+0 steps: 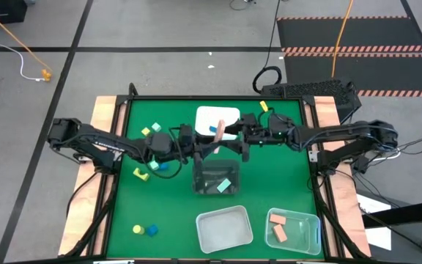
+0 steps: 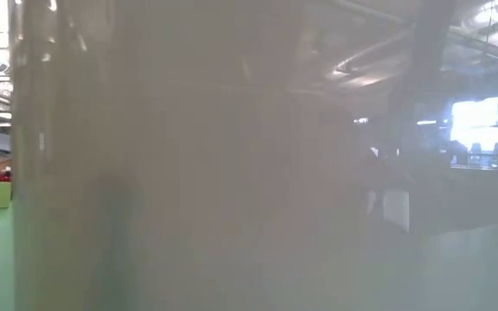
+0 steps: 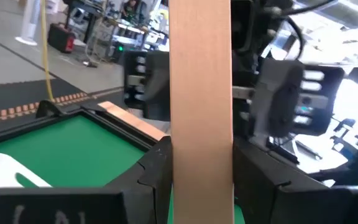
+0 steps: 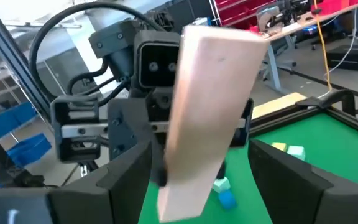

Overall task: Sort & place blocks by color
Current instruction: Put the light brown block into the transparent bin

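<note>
between the two tools, right over the middle of the worktop (image 1: pixel 284 183), a salmon pink bar (image 1: pixel 217 132) is changing hands. the left tool (image 3: pixel 201 180) is clamped narrow on the bar's lower end, fingers flush against both sides, bar standing up out of it. the right tool (image 4: pixel 197 180) faces it from the other side, fingers spread well wider than the bar, with clear gaps either side in its own wrist view, so it has hold of nothing.

risk, as i read it: the bar sits tilted in the right tool's gap, and the two tools are nose to nose. if the right one backs off crooked, a finger could clip the bar and twist it in the left one's grip, or knock it loose.

just below the pair, on the near side, sits a dark clear tub (image 1: pixel 216 176) with a mint green block (image 1: pixel 224 185) in it; a dropped pink bar would likely land there, the wrong colour. just beyond them is a flat white board (image 1: pixel 218 117). out by the left arm lie loose yellow, green and blue blocks (image 1: pixel 151 132). farther off toward the worktop's near edge stand an empty-looking clear tub (image 1: pixel 224 229) and a clear tub with pink blocks (image 1: pixel 294 229), the likely home, so the dark tub stands in the way.
</note>
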{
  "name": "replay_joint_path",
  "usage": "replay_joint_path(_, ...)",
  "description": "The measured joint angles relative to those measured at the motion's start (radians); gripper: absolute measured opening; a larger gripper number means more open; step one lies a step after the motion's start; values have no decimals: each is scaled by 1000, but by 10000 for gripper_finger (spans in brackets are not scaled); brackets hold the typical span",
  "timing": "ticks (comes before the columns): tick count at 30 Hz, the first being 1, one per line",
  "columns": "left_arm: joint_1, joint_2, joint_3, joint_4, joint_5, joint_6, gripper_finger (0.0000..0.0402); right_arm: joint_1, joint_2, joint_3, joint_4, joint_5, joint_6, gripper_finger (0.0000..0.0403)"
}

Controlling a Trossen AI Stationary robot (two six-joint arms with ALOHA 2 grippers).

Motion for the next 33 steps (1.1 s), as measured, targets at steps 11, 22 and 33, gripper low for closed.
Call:
replay_joint_path(11, -4, 0, 0, -1, 40, -13, 131, 0, 98, 0, 216, -11, 87, 255)
replay_joint_path(22, -3, 0, 0, -3, 27, -16, 163, 0, 103, 0, 220, -27, 157, 116)
replay_joint_path(33, -4, -1, 0, -6, -16, -44, 202, -34, 60, 0, 122, -107, 221, 116)
